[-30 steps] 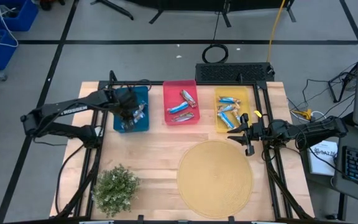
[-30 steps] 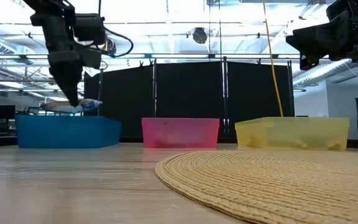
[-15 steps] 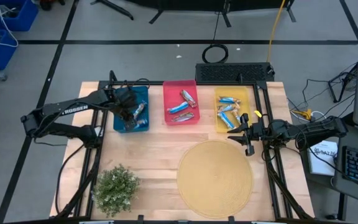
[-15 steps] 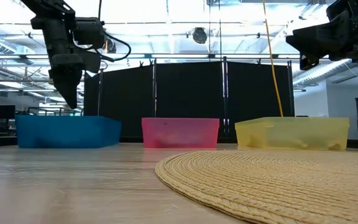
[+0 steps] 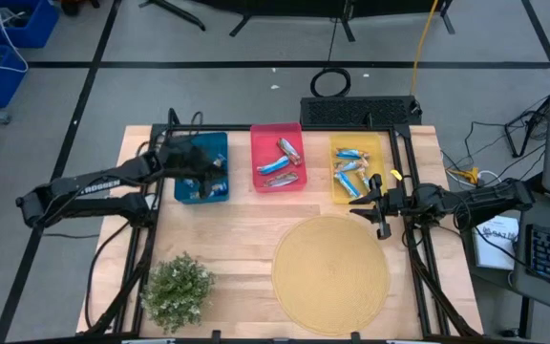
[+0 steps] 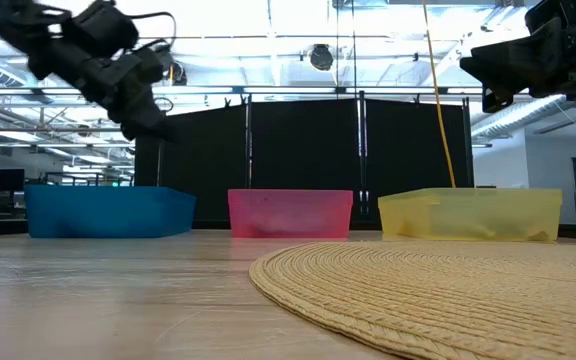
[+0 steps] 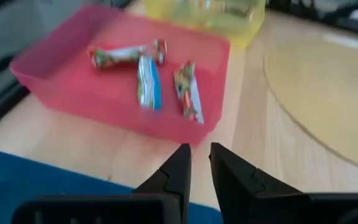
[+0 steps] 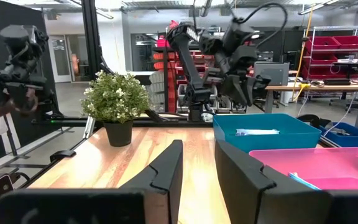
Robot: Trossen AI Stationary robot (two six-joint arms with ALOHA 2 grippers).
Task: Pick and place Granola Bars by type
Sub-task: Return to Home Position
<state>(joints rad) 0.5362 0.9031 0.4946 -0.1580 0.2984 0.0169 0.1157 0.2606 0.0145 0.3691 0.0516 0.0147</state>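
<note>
Left claw (image 7: pixel 200 150) hovers released above the blue bin (image 6: pixel 108 212), fingers narrowly apart and holding nothing. The right claw (image 8: pixel 197 152) waits beside the yellow bin (image 6: pixel 468 215), also unclenched and empty.

We judge the main risk on the way home to be a low finger or trailing cable clipping the blue bin's thin wall. Light plastic would slide or tip on the smooth, pale wooden desk (image 5: pixel 237 239).

A round woven mat (image 5: pixel 330 272), coarse and ridged, lies near the right claw. Just ahead of the left claw sits the red bin (image 7: pixel 104 93), translucent and rectangular with rounded corners. A leafy plant (image 5: pixel 177 290) stands well apart from both claws.

Granola Bars (image 7: pixel 146 81), flat oblongs in slick, crinkly wrappers, lie sorted in all three bins.
</note>
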